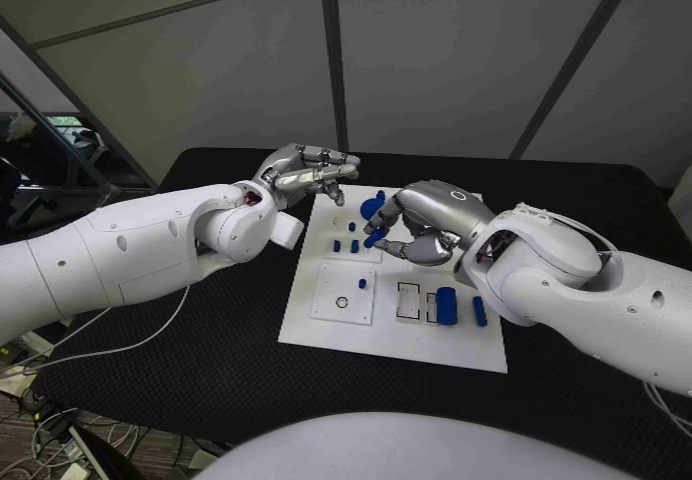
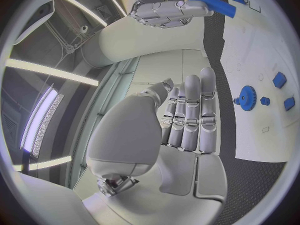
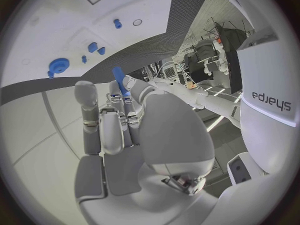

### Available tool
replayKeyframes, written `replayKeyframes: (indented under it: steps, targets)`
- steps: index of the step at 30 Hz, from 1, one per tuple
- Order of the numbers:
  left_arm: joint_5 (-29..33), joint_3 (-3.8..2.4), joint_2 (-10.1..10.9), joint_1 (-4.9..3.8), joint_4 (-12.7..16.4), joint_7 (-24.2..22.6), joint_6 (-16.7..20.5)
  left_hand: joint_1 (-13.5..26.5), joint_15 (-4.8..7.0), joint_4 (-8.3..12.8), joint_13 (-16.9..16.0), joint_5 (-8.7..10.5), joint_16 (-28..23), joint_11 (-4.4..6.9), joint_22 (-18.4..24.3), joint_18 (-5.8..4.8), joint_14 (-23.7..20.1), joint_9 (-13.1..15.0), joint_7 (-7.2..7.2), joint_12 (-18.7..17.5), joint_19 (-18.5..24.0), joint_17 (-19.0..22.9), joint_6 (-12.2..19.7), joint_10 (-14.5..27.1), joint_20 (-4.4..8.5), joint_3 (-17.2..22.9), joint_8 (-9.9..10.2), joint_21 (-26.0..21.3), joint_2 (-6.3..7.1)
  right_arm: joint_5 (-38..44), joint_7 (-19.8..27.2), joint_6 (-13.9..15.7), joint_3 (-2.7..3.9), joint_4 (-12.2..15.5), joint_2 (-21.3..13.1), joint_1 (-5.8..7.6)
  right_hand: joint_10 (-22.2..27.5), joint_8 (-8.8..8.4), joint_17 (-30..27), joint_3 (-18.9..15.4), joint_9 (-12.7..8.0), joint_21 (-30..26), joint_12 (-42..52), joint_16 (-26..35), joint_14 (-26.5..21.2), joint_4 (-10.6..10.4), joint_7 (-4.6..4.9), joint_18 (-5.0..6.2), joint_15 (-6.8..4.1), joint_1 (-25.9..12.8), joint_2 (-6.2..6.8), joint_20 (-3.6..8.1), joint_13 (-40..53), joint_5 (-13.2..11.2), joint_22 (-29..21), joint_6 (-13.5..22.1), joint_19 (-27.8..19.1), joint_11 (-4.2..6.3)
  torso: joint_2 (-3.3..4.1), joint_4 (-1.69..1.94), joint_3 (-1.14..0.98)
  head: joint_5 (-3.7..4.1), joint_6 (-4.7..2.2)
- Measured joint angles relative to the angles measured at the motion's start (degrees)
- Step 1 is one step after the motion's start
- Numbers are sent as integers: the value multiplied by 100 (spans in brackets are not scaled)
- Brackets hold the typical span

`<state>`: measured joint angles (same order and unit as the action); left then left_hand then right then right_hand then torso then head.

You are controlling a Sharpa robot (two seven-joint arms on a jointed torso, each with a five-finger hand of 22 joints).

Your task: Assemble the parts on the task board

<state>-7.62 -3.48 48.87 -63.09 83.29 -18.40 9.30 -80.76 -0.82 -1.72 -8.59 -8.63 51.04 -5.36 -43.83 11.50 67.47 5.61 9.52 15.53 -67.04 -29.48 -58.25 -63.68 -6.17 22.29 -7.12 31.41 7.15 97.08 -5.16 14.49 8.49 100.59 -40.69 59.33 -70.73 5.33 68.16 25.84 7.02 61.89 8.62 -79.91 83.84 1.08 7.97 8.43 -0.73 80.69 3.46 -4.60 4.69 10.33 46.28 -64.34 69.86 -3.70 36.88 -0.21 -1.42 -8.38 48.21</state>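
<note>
The white task board (image 1: 325,325) lies in the middle of the black table. My right hand (image 1: 421,225) hovers over its far half and pinches a slim blue peg (image 1: 378,237) between thumb and fingers; the right wrist view shows the peg (image 3: 119,80) sticking out past the fingertips. The left wrist view shows that hand (image 2: 164,7) and its peg (image 2: 212,5). A blue gear (image 1: 372,207) stands on the board near the peg. My left hand (image 1: 307,173) hangs above the board's far left corner, its fingers (image 2: 190,112) straight and holding nothing.
Small blue pieces (image 1: 346,244) stand just left of my right hand. Two blue cylinders (image 1: 447,305) lie by rectangular slots at the board's near right. A white inset plate (image 1: 343,292) with a small ring sits at the near left. Cables hang off the table's left edge.
</note>
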Motion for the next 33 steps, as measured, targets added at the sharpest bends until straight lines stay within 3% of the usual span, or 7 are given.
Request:
replayKeyframes:
  steps: [7, 17, 24, 33]
  targets:
    - [0, 0, -34, -1, -91, -9, 4, 0, 0, 0, 0, 0, 0, 0, 0, 0, 0, 0, 0, 0, 0, 0, 0, 0, 0, 0, 0, 0, 0, -99, 137, 21, -355, -185, 353, -79, 0, 12, 0, 0, 0, 0, -1, 0, 0, 0, -5, 0, 0, 25, 20, 0, -4, 0, 0, -6, 0, 0, -1, 4, 1, -140, 50]
    - [0, -1, -47, -6, -175, -34, 31, 0, 0, 0, 1, 0, 0, 0, 0, 0, 0, 1, 0, 0, 0, -1, 0, 0, 0, 0, 0, 0, 0, -144, 257, -7, -679, -440, 582, -154, 1, 13, -5, -1, 0, 0, -11, 0, 0, 0, -6, 0, 0, 69, 7, 0, 0, -3, -7, -7, 0, -1, -2, -9, 0, -243, 116]
    - [0, -1, -55, -9, -187, -56, 52, 0, 0, 0, 1, 0, 0, 0, 0, 0, 0, 1, 0, 0, 0, -1, 0, 0, 0, 0, 0, 0, 0, -119, 280, -47, -758, -614, 684, -216, 1, 8, -5, 4, 0, 0, -11, 0, 0, 5, -7, 1, 0, 69, 7, 0, 1, -6, -7, -8, 0, -1, -2, -12, -3, -286, 137]
    - [0, -2, -57, -10, -181, -73, 68, 0, 0, 0, -3, 0, 0, 0, -1, 0, 0, 1, 0, 0, 0, -1, 0, 0, 0, 0, 0, 0, 0, 9, 259, -104, -776, -764, 772, -235, 1, -18, -5, 11, 0, 0, -22, 0, 0, 13, -16, 1, 0, 69, 7, 0, 0, 15, -7, -17, 0, -1, -2, -12, -2, -313, 165]
